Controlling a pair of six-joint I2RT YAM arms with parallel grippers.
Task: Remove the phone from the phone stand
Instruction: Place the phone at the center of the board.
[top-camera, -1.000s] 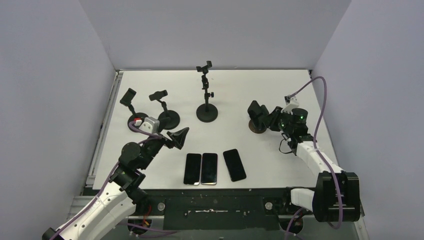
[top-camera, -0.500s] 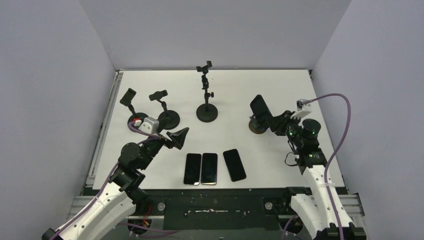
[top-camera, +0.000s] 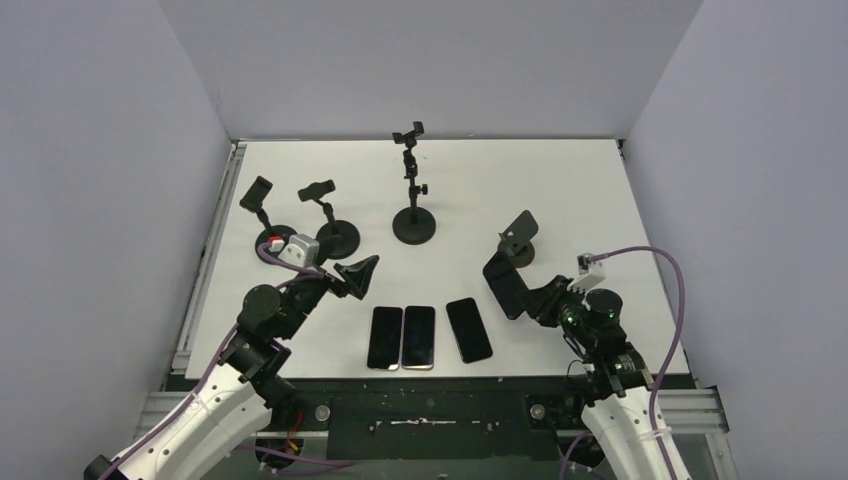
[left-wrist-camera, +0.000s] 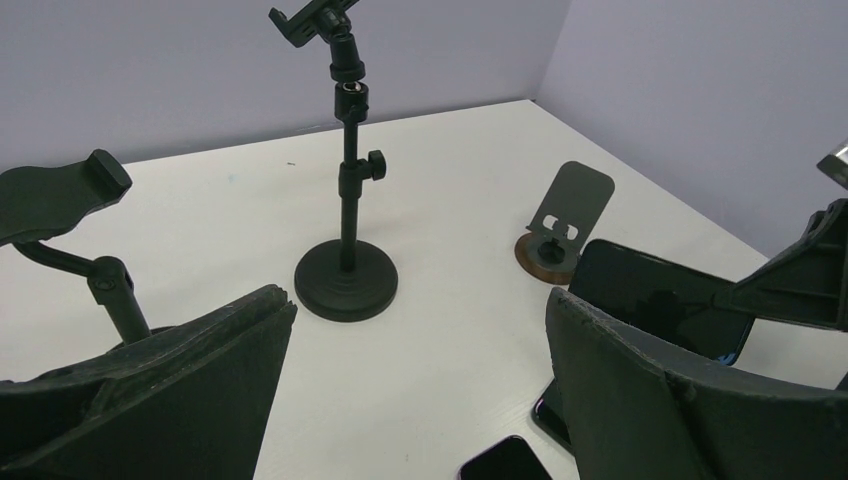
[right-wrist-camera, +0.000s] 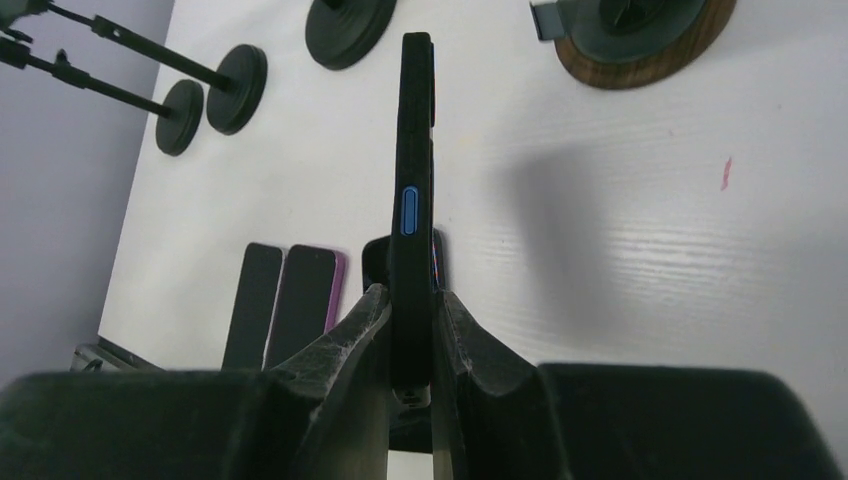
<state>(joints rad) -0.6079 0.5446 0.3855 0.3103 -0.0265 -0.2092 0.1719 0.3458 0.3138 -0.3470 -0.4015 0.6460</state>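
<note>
The phone stand (top-camera: 518, 232), a tilted plate on a round wooden base, stands empty at the right of the table; it also shows in the left wrist view (left-wrist-camera: 568, 203) and the right wrist view (right-wrist-camera: 640, 45). My right gripper (top-camera: 526, 298) is shut on the lower end of a black phone (top-camera: 500, 284), held in the air in front of the stand and apart from it. The right wrist view shows this phone (right-wrist-camera: 415, 170) edge-on between the right gripper's (right-wrist-camera: 412, 300) fingers. My left gripper (top-camera: 360, 272) hangs open and empty left of centre; its own view shows the left gripper (left-wrist-camera: 420, 305) open and the phone (left-wrist-camera: 655, 298).
Three dark phones (top-camera: 385, 337) (top-camera: 419, 337) (top-camera: 468, 329) lie side by side near the table's front edge. A tall clamp stand (top-camera: 412, 195) rises at the back centre. Two shorter clamp stands (top-camera: 325, 215) (top-camera: 262, 208) stand at the back left.
My right gripper has lifted the phone off the stand and drawn it toward the front of the table, a little left. The stand is now bare. The left arm has not moved.
</note>
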